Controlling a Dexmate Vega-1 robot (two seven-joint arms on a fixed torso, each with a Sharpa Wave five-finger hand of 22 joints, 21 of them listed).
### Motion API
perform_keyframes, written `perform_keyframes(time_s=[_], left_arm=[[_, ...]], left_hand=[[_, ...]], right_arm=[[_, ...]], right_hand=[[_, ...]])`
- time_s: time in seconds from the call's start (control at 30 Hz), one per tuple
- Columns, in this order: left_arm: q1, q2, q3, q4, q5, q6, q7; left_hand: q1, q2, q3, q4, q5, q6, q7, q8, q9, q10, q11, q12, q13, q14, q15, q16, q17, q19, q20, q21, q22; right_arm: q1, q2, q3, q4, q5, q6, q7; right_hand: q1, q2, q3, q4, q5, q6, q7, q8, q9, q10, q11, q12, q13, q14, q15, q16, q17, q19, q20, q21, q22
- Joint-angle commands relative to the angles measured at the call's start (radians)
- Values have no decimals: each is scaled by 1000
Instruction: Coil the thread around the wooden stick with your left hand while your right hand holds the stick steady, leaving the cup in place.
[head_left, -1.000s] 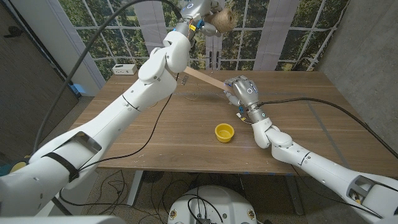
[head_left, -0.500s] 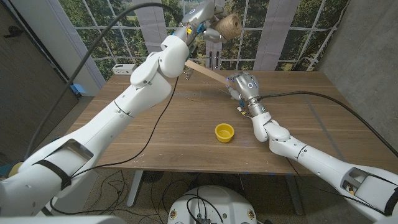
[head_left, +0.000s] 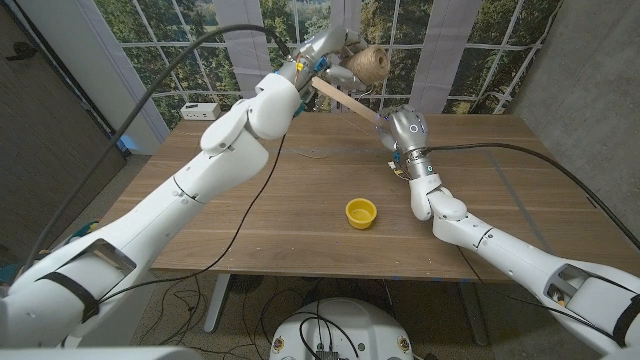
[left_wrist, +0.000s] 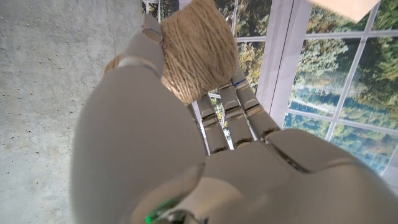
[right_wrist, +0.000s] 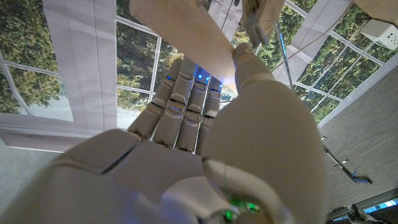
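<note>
Left hand: the left hand (head_left: 335, 52) is raised high over the far side of the table, its fingers (left_wrist: 239, 102) closed around a ball of thread (head_left: 371, 63), which the left wrist view shows pinched against the thumb.
Right hand: the right hand (head_left: 398, 132) is lifted off the table with its fingers clamped on the lower end of the wooden stick (head_left: 350, 102); the right wrist view shows the stick (right_wrist: 180, 34) running out past the fingertips.
Stick: held slanted in the air, its upper end reaching toward the left hand and the ball, near them; whether it touches them cannot be told.
Thread on the stick: no turns can be made out on the bare length of the stick; a strand between ball and stick is too fine to see.
Cup: the yellow cup (head_left: 361, 212) stands upright on the table (head_left: 300, 200), well apart from both hands, undisturbed.
Progress: judged early; both grips look set, and the coiling itself seems mostly or wholly left to do.
</note>
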Motion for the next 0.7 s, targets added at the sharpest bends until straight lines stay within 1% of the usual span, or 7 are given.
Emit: perform_keyframes(time_s=[0.03, 0.17, 0.27, 0.33, 0.4, 0.5, 0.7], left_arm=[[49, 19, -7, 17, -112, 3, -13], [55, 29, 2, 21, -129, 14, -10], [64, 28, -7, 35, -174, 2, -9], [68, 31, 1, 37, -176, 8, -1], [69, 33, -1, 45, -208, 5, -13], [83, 35, -7, 55, -251, -5, -11], [114, 52, -8, 53, -305, 22, 0]], left_hand=[[218, 222, 4, 4, 9, 293, -11, 7, 2, 104, -95, -2, 162, 251, -306, 3, 281, 0, 0, 10, 1], [218, 222, 4, 4, 10, 294, -12, 7, 3, 104, -93, -4, 164, 252, -306, 2, 283, -2, 1, 16, 2], [219, 222, 3, 4, 10, 294, -9, 7, 3, 105, -92, -5, 164, 253, -306, 2, 284, -4, 2, 20, 2], [219, 222, 3, 4, 10, 294, -8, 6, 3, 105, -92, -6, 165, 253, -306, 1, 285, -4, 3, 24, 3], [219, 222, 3, 4, 10, 295, -8, 6, 3, 105, -92, -7, 166, 253, -306, 0, 286, -5, 3, 27, 3], [220, 222, 3, 4, 10, 294, -8, 5, 3, 104, -90, -9, 167, 253, -306, -1, 287, -6, 3, 31, 3], [221, 222, 4, 4, 11, 292, -6, 4, 4, 103, -88, -12, 168, 254, -306, -3, 289, -8, 4, 37, 4]], right_arm=[[-8, -6, 40, -36, 29, -38, -82], [-10, -6, 52, -40, 35, -48, -102], [-11, -8, 58, -43, 37, -49, -118], [-12, -8, 62, -43, 39, -45, -135], [-12, -10, 62, -42, 37, -40, -147], [-10, -14, 62, -38, 33, -30, -166], [-15, -22, 66, -35, 32, -18, -195]], right_hand=[[92, 96, 7, 4, 5, 141, -130, 2, 29, 104, -91, 2, 35, 81, -150, -2, 4, -3, -30, 9, 2], [92, 95, 7, 4, 5, 140, -131, 1, 28, 104, -90, 1, 34, 82, -150, -3, 5, -4, -30, 12, 2], [92, 95, 7, 4, 5, 142, -132, 2, 28, 104, -92, 1, 34, 82, -150, -5, 5, -3, -30, 14, 2], [92, 95, 7, 4, 5, 142, -131, 2, 28, 106, -91, 1, 34, 82, -150, -6, 5, -3, -30, 15, 1], [91, 95, 6, 4, 5, 142, -131, 1, 28, 106, -91, 0, 34, 84, -150, -6, 6, -5, -31, 16, 1], [92, 95, 7, 4, 6, 143, -130, 1, 28, 107, -90, 0, 35, 85, -150, -7, 6, -4, -32, 18, 1], [91, 94, 6, 4, 7, 144, -131, 1, 28, 109, -91, -1, 34, 87, -150, -9, 8, -5, -33, 22, 0]])
